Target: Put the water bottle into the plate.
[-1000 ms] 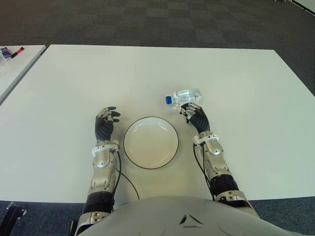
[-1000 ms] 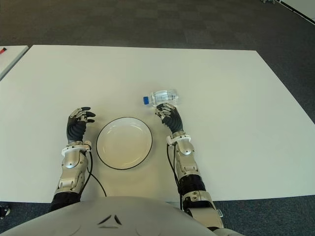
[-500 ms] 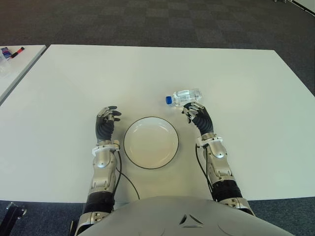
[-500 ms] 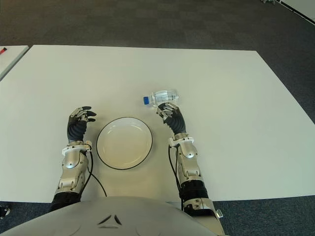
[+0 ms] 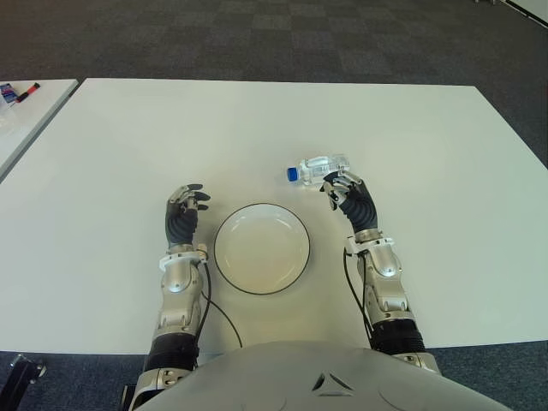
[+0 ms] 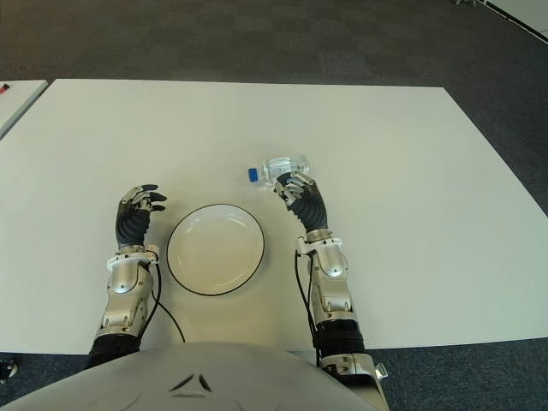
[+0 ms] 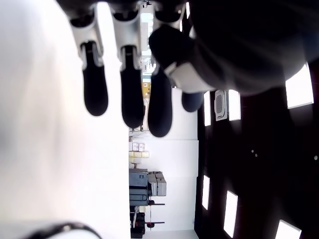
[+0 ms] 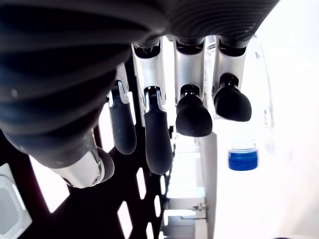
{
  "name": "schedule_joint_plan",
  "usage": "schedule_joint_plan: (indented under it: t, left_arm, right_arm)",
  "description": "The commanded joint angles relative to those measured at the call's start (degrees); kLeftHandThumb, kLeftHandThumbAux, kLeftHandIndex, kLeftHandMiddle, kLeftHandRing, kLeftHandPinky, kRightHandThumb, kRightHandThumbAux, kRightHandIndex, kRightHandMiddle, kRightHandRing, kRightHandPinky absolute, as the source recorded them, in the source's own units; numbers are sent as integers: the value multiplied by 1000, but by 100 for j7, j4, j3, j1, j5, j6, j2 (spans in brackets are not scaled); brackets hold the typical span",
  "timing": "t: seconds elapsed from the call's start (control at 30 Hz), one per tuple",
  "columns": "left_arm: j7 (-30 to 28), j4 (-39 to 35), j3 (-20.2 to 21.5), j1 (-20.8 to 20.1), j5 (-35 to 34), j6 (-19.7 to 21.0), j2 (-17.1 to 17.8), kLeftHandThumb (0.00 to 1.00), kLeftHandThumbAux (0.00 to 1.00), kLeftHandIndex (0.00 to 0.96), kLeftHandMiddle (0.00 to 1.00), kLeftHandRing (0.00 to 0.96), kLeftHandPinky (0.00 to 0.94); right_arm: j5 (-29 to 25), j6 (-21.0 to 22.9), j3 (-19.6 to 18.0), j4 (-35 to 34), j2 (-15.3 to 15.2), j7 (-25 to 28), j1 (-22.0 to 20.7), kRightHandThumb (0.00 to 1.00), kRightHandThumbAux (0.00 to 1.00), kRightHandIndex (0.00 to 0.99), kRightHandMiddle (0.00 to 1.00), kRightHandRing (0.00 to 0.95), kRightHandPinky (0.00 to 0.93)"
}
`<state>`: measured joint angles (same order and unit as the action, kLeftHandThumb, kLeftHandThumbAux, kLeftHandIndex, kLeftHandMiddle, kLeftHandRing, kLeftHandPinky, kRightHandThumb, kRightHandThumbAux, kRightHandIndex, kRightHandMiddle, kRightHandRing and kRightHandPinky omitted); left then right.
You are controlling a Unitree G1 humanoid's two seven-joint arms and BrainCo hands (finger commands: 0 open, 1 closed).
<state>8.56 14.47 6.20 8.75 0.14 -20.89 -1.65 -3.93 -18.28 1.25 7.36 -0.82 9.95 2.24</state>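
Observation:
A clear water bottle (image 5: pixel 323 165) with a blue cap (image 5: pixel 293 174) lies on its side on the white table (image 5: pixel 428 154), cap pointing left. My right hand (image 5: pixel 346 190) is just on its near side, fingertips (image 8: pixel 192 119) at the bottle's edge, fingers relaxed and not closed around it. In the right wrist view the bottle (image 8: pixel 244 154) shows beyond the fingers. The empty white plate (image 5: pixel 262 248) with a dark rim sits near the front, left of the right hand. My left hand (image 5: pixel 185 209) shows idle to the left of the plate, holding nothing.
A second white table (image 5: pixel 21 116) stands at the far left with markers (image 5: pixel 26 89) on it. A black cable (image 5: pixel 218 312) runs along the table by my left forearm. Dark carpet lies beyond the table's far edge.
My right hand has crept forward and a little to the right, up to the bottle. The bottle, plate and left hand have stayed put.

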Motion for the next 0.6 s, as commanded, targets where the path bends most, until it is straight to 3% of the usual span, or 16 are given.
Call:
schedule_joint_plan:
  t: [0.03, 0.3, 0.6]
  left_arm:
    - [-9, 99, 2, -26, 71, -7, 43, 942, 657, 388, 531, 458, 481]
    - [-75, 157, 8, -70, 27, 29, 66, 943, 656, 391, 533, 457, 481]
    - [-10, 205, 15, -118, 57, 66, 66, 943, 656, 389, 530, 462, 494]
  right_arm:
    - [39, 152, -3, -551, 59, -186, 15, 848, 674, 424, 582, 807, 805]
    - [98, 89, -82, -1104, -60, -305, -225, 850, 670, 430, 578, 802, 777]
    - [63, -236, -156, -1151, -258, -182, -343, 851, 669, 432, 563, 793, 775]
